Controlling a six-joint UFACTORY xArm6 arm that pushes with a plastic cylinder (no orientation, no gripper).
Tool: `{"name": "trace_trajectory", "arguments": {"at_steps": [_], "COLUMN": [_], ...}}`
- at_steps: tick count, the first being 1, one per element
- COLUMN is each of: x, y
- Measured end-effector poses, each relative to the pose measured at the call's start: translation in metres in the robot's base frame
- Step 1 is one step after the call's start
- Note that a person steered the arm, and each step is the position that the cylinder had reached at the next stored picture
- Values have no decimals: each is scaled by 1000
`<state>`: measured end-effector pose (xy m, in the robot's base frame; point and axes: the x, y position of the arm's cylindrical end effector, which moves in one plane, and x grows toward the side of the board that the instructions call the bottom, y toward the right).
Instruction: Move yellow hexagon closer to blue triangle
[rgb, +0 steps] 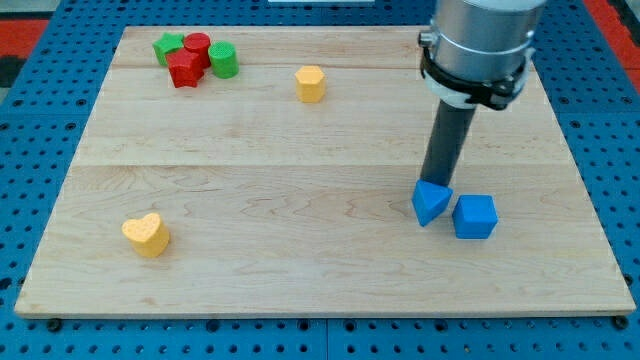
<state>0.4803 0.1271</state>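
The yellow hexagon (311, 83) sits near the view's top, left of centre-right. The blue triangle (430, 202) lies at the lower right of the board. My tip (436, 184) stands right at the triangle's upper edge, touching or nearly touching it. The rod rises from there to the arm's grey body (478, 40) at the view's top right. The hexagon is far up and to the left of my tip.
A blue cube (474, 216) sits just right of the triangle. A yellow heart (146, 234) lies at the lower left. A cluster at the top left holds a green star (167, 46), two red blocks (189, 62) and a green cylinder (223, 60). The wooden board (300, 280) rests on a blue pegboard.
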Motion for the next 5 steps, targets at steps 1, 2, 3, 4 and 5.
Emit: {"name": "trace_trajectory", "arguments": {"at_steps": [1,2,3,4,5], "x": [6,-28,-62,-102,-162], "y": [-6,-56,-130,-195,-218]}}
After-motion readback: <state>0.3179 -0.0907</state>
